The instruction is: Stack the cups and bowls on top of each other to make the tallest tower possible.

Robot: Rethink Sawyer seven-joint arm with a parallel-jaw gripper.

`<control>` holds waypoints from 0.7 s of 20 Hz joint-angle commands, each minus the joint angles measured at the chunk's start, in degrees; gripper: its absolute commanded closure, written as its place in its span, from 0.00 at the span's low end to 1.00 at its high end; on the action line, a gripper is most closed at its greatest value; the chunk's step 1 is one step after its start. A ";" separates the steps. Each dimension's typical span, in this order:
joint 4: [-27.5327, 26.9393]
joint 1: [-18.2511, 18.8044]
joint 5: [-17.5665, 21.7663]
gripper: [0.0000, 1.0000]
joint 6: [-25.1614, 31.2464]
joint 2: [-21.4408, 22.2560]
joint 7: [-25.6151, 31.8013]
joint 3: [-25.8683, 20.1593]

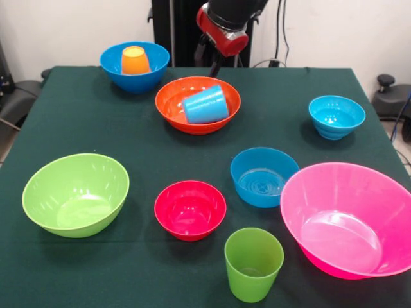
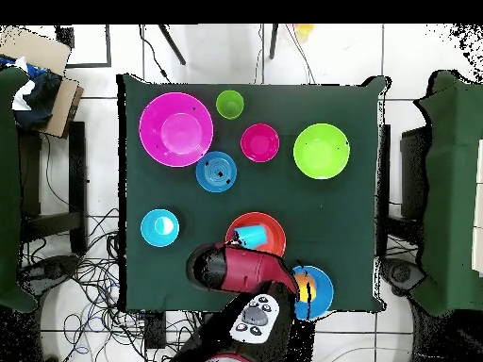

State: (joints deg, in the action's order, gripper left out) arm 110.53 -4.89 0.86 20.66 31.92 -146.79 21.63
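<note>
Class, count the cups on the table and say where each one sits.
3. The orange cup stands upside down in the large blue bowl; the light blue cup lies on its side in the orange bowl; the green cup stands upright on the table's near edge. None seems hidden.

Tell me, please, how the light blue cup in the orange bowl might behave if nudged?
The light blue cup lies on its side, so it would probably roll in a curve, being tapered. The orange bowl has a sloping wall that should contain it. Glossy plastic suggests it is light and slippery.

arm [image 1: 226, 22] cut off at top edge (fingers visible); pink bowl [image 1: 350, 218] clipped at right edge
</note>
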 commanded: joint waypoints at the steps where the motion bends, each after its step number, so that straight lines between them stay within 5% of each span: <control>1: 3.67 -0.27 -2.76 0.00 -2.36 -0.94 -7.81 -5.40; 14: 4.32 0.82 -1.39 0.00 -4.41 -1.23 -6.34 -5.16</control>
State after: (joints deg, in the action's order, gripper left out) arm 112.76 -4.68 0.73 20.65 31.91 -146.79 21.64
